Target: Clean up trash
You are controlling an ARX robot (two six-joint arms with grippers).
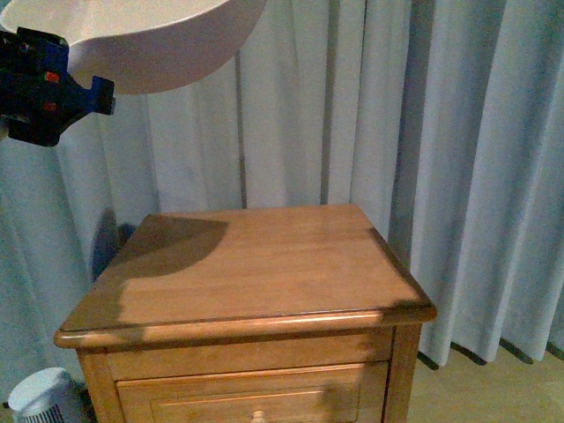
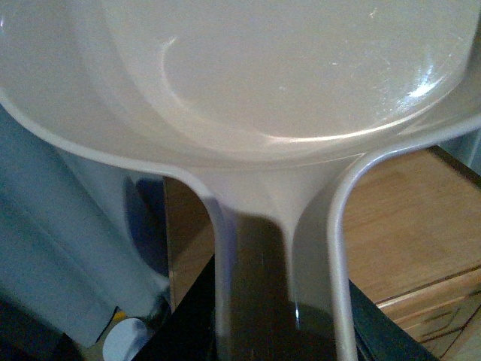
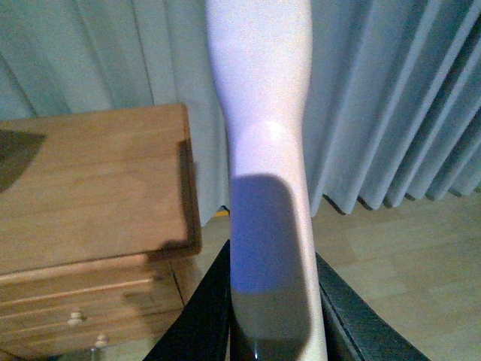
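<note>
The beige dustpan (image 1: 150, 40) hangs high at the upper left of the front view, above the wooden nightstand (image 1: 256, 264). My left gripper (image 2: 274, 331) is shut on the dustpan's handle (image 2: 255, 256); the pan's bowl (image 2: 248, 68) fills that wrist view and shows nothing inside. My right gripper (image 3: 270, 331) is shut on the brush handle (image 3: 263, 113), a pale smooth shaft rising in front of the curtain, off to the nightstand's side (image 3: 90, 188). The brush's bristles are out of view. No trash shows in any view.
Grey-blue curtains (image 1: 397, 132) hang behind the nightstand. A drawer with a knob (image 1: 257, 414) is on its front. A white round container (image 1: 44, 395) stands on the floor at its left. Wooden floor (image 3: 406, 263) lies to its right.
</note>
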